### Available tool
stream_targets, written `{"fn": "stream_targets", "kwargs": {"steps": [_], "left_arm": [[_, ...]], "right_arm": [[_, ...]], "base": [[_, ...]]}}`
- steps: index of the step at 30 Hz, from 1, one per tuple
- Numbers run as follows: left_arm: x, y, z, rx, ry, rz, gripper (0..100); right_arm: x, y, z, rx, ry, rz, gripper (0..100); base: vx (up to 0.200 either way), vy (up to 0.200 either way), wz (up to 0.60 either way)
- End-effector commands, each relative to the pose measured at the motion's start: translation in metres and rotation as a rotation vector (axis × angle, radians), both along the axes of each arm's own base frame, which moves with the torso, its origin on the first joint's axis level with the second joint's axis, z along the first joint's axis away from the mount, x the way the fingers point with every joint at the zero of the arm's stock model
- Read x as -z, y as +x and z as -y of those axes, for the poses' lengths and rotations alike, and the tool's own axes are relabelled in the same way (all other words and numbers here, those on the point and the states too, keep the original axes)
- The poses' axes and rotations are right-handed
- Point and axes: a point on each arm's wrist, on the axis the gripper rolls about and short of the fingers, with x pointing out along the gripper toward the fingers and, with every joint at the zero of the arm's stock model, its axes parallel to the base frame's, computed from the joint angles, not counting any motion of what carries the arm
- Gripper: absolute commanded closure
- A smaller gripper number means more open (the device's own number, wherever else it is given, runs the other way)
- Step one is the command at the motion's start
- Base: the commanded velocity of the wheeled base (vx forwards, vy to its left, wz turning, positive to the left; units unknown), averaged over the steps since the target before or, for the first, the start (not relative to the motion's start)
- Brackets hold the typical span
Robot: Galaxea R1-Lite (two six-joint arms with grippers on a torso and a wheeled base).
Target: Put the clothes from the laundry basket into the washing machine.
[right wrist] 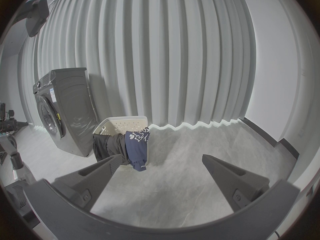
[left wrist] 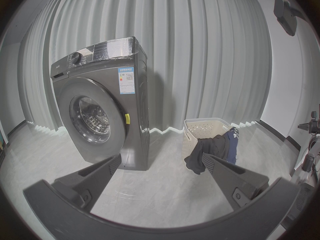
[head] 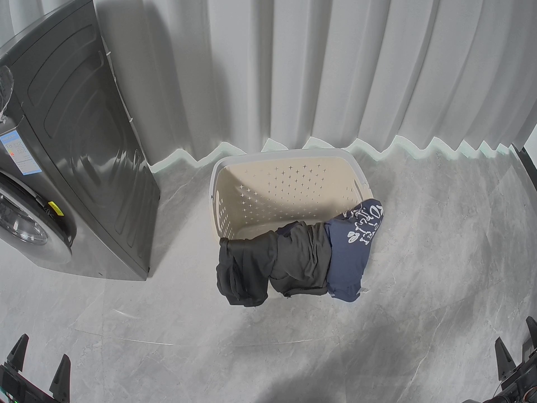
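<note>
A cream laundry basket stands on the floor by the curtain. Over its front rim hang two dark grey garments and a navy printed garment. A dark grey front-loading washing machine stands to the left with its round door slightly ajar. My left gripper is low at the near left, open and empty. At the near right my right gripper is open and empty as well.
A pleated white curtain runs behind the basket and the machine. Grey marble-look floor lies open between my grippers and the basket. A dark baseboard runs along the right wall.
</note>
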Motion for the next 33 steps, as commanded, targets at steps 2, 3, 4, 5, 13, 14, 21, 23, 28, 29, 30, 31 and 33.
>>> {"fn": "stream_targets", "kwargs": {"steps": [2,3,4,5,13,14,21,23,28,29,30,31,33], "left_arm": [[0.0048,-0.0001,0.0,-0.002,-0.001,0.0,0],[0.0048,-0.0001,0.0,-0.002,-0.001,0.0,0],[0.0048,-0.0001,0.0,-0.002,-0.001,0.0,0],[0.0048,-0.0001,0.0,0.0,-0.001,0.0,0],[0.0048,-0.0001,0.0,0.0,-0.002,0.0,0],[0.0048,-0.0001,0.0,-0.002,-0.002,0.0,0],[0.0048,-0.0001,0.0,-0.002,-0.002,0.0,0],[0.0048,-0.0001,0.0,0.0,-0.002,0.0,0],[0.0048,-0.0001,0.0,-0.002,-0.002,0.0,0],[0.0048,-0.0001,0.0,-0.002,-0.002,0.0,0],[0.0048,-0.0001,0.0,-0.002,-0.002,0.0,0],[0.0048,-0.0001,0.0,-0.002,-0.004,0.0,0],[0.0048,-0.0001,0.0,-0.002,-0.004,0.0,0]], "right_arm": [[0.0048,0.0,0.0,-0.001,0.0,0.001,0],[0.0048,0.0,0.0,-0.001,0.0,0.001,0],[0.0048,0.0,0.0,-0.001,0.0,0.001,0],[0.0048,0.0,0.0,-0.001,0.0,0.001,0],[0.0048,0.0,0.0,-0.001,0.0,0.001,0],[0.0048,0.0,0.0,-0.001,0.0,0.001,0],[0.0048,0.0,0.0,-0.001,0.0,0.001,0],[0.0048,0.0,0.0,-0.001,0.0,0.001,0],[0.0048,0.0,0.0,-0.001,0.0,0.001,0],[0.0048,0.0,0.0,-0.001,0.0,0.001,0],[0.0048,0.0,0.0,-0.001,0.0,0.001,0],[0.0048,0.0,0.0,-0.001,0.0,0.001,0],[0.0048,0.0,0.0,-0.001,0.0,0.001,0]], "base": [[0.1,0.0,0.0],[0.0,0.0,0.0],[0.0,0.0,0.0],[0.0,0.0,0.0],[0.0,-0.15,0.0],[0.0,-0.2,0.0],[0.0,-0.057,0.0],[0.0,0.0,0.0],[0.12,0.0,0.0],[0.2,0.0,0.0],[0.2,0.0,0.0],[0.2,0.0,0.0],[0.2,0.0,0.0]]}}
